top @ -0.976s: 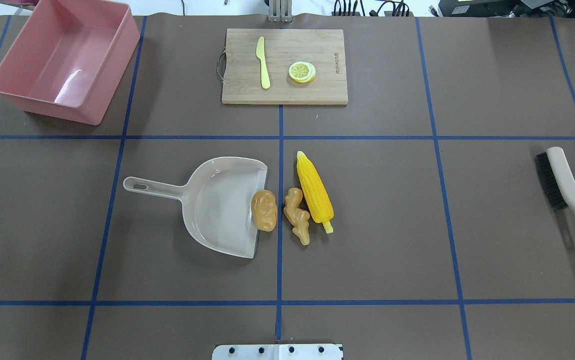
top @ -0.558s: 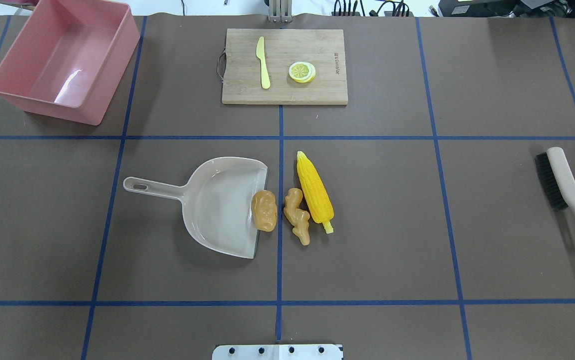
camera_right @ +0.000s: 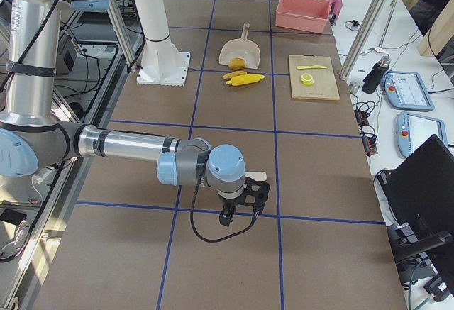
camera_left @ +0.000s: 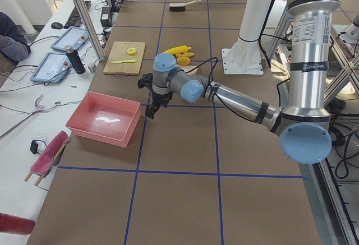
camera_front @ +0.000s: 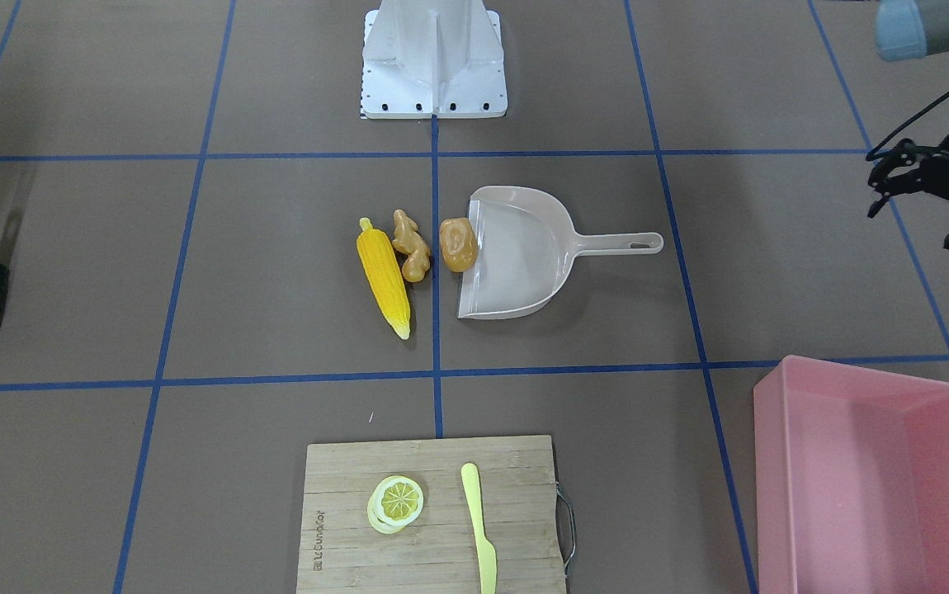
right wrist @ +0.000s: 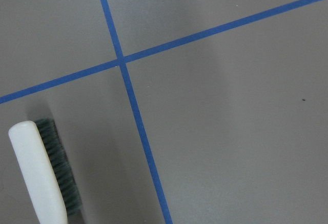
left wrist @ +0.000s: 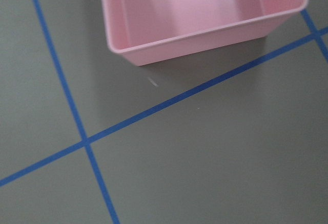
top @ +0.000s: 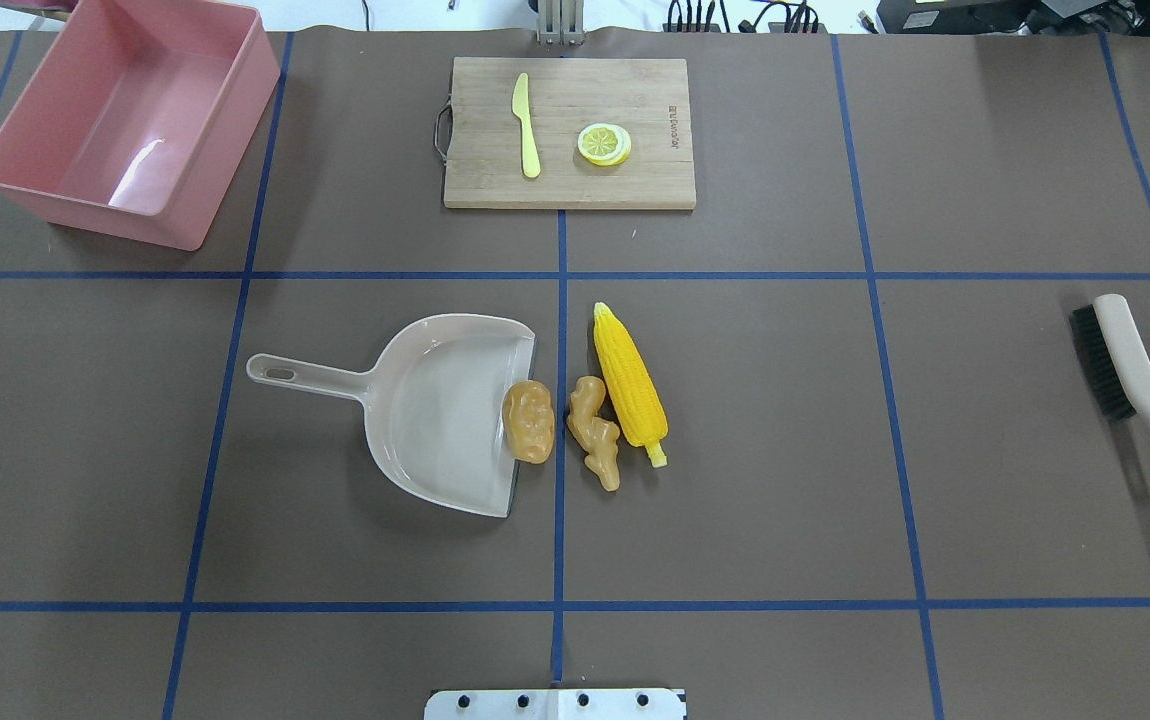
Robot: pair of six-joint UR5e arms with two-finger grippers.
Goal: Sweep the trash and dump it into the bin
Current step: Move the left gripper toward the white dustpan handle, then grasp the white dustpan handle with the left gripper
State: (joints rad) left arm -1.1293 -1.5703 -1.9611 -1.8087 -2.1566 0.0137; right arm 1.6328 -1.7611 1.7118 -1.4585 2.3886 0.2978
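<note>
Overhead exterior view: the corn cob [top: 629,378], ginger root [top: 594,432] and potato lump [top: 528,421] are lying mid-desk [top: 785,480], the lump touching the dustpan [top: 435,420] lip. The pink bin [top: 235,140] is sitting at ten o'clock. The left fingers [camera_front: 877,198] are hanging spread and empty; the right fingers [camera_right: 227,216] are too.
</note>
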